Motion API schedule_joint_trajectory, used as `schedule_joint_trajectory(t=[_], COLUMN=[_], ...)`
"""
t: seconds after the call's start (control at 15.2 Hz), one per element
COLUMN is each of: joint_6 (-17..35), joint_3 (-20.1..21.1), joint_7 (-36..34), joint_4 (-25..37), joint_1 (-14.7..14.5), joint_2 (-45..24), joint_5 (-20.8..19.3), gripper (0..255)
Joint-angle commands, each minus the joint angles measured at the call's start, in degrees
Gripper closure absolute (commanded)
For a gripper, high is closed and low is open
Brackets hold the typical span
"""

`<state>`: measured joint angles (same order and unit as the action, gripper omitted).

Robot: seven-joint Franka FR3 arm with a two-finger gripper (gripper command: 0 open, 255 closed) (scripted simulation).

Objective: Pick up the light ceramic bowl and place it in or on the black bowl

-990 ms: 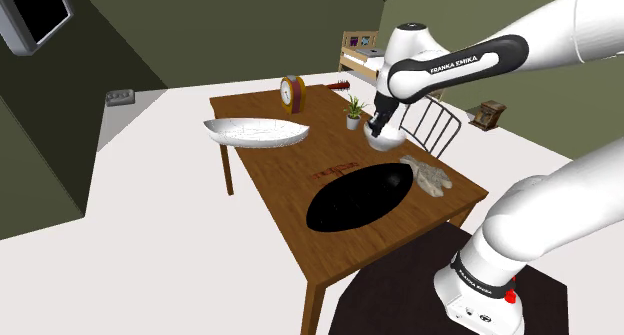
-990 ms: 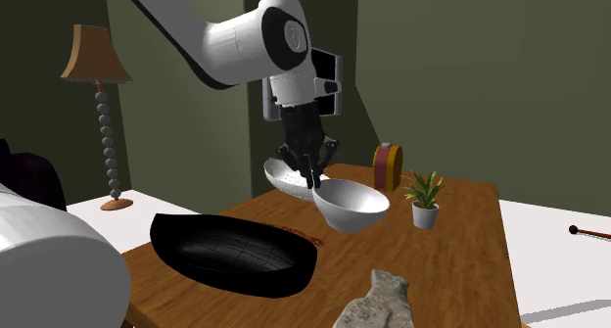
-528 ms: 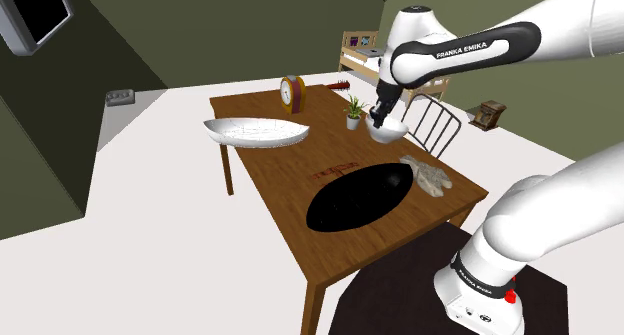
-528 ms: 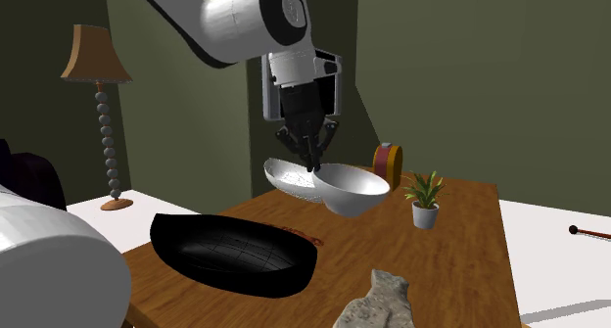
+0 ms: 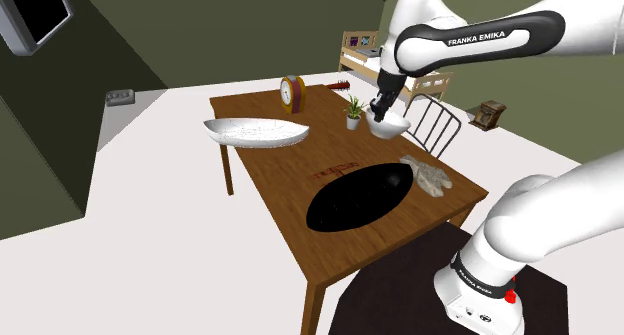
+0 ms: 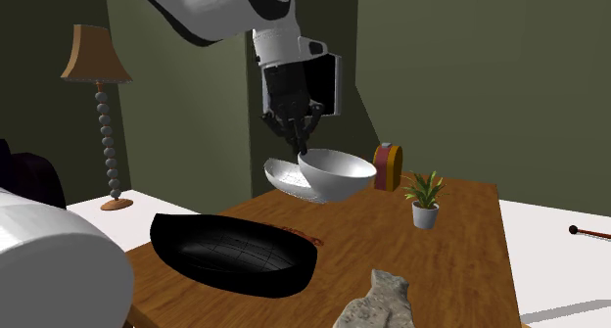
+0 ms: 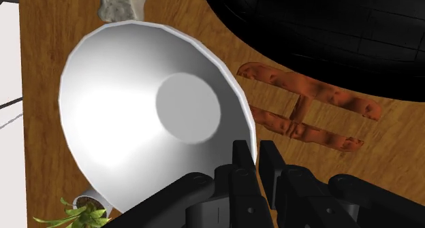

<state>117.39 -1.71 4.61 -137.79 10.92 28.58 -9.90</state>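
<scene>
A white bowl [image 5: 391,127] [image 6: 338,174] hangs in the air above the wooden table [image 5: 270,173], tilted slightly. My gripper [image 5: 380,112] [image 6: 300,146] [image 7: 257,156] is shut on its rim, one finger inside and one outside. The bowl's smooth inside [image 7: 156,118] faces the wrist camera. The wide, shallow black bowl [image 5: 360,195] [image 6: 230,250] [image 7: 340,36] rests on the table nearer the stand, below and to the side of the held bowl.
On the table stand a long white dish [image 5: 257,132] [image 6: 289,182], a round clock [image 5: 292,93] [image 6: 387,166], a small potted plant [image 5: 354,111] [image 6: 424,201], a grey lump [image 5: 430,175] [image 6: 377,302] and a reddish flat piece [image 7: 306,111]. A chair [image 5: 435,123] stands behind the table.
The gripper has risen with the white bowl, lifting it well above the table and shifting it slightly toward the second exterior view's left.
</scene>
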Motion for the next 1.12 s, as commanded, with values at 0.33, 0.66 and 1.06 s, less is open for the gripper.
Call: schedule_joint_trajectory(t=[0.33,0.66,1.06], joint_6=[-6.0,-10.2,-15.1], joint_3=[7.0,12.5,19.6], joint_7=[-8.0,-14.1,-21.9], joint_4=[-2.6,-2.4,0.3], joint_1=[-3.7,-6.8,-10.2], joint_2=[7.4,10.6,12.2], joint_5=[3.3,6.4,10.6], gripper=[255,255,255])
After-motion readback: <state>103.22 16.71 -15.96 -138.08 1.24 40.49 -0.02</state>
